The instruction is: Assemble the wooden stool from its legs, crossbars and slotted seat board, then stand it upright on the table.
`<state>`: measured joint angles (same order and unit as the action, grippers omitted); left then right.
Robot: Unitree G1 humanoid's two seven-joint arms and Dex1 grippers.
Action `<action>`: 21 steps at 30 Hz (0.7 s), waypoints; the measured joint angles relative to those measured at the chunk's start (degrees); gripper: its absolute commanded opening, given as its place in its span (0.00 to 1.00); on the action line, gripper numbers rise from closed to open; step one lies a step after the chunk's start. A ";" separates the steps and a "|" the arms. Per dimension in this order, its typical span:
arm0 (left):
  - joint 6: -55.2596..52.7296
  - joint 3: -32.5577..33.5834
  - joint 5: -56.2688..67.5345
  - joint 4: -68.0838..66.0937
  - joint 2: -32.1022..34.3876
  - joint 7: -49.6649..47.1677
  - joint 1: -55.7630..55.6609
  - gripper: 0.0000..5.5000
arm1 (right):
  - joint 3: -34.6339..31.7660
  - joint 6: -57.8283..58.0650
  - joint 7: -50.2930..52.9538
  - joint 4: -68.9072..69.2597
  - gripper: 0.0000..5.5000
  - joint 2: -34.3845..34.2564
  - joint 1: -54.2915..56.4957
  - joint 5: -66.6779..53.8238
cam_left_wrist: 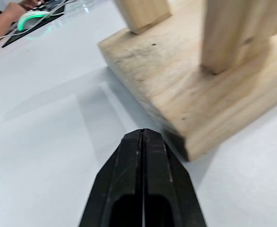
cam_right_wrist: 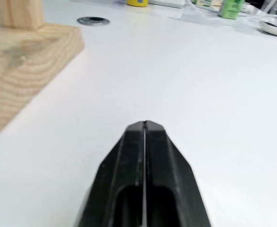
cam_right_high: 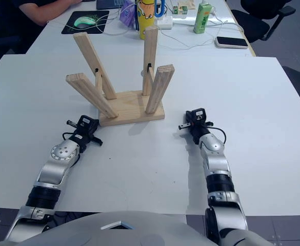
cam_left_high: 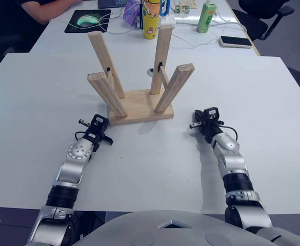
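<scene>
The wooden stool lies upside down on the white table: its seat board point(cam_left_high: 139, 107) is flat on the surface and several legs point(cam_left_high: 174, 87) stick up and splay outward. A crossbar point(cam_left_high: 161, 72) shows between the near and far legs on each side. My left gripper point(cam_left_high: 99, 122) rests on the table just in front of the seat's near-left corner point(cam_left_wrist: 185, 142), its fingers pressed together and empty. My right gripper point(cam_left_high: 210, 115) sits on the table to the right of the seat board point(cam_right_wrist: 20, 66), shut too, holding nothing.
A round grommet point(cam_left_high: 151, 71) is set in the table behind the stool. On the far desk stand a yellow cup point(cam_left_high: 151, 20), a green carton point(cam_left_high: 206, 17), a phone point(cam_left_high: 235, 41) and a mouse on a black pad point(cam_left_high: 88, 20). A person's arm rests there.
</scene>
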<state>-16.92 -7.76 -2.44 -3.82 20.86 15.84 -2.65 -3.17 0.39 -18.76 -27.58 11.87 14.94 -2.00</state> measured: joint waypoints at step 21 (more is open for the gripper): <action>-0.35 -1.25 6.86 1.11 1.60 7.28 1.40 0.00 | 5.66 1.92 -9.86 16.76 0.00 0.95 -15.62 -6.07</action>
<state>-17.27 -9.01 4.43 -2.70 22.46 23.12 -1.25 2.49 2.31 -28.62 -10.82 12.82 -0.69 -8.07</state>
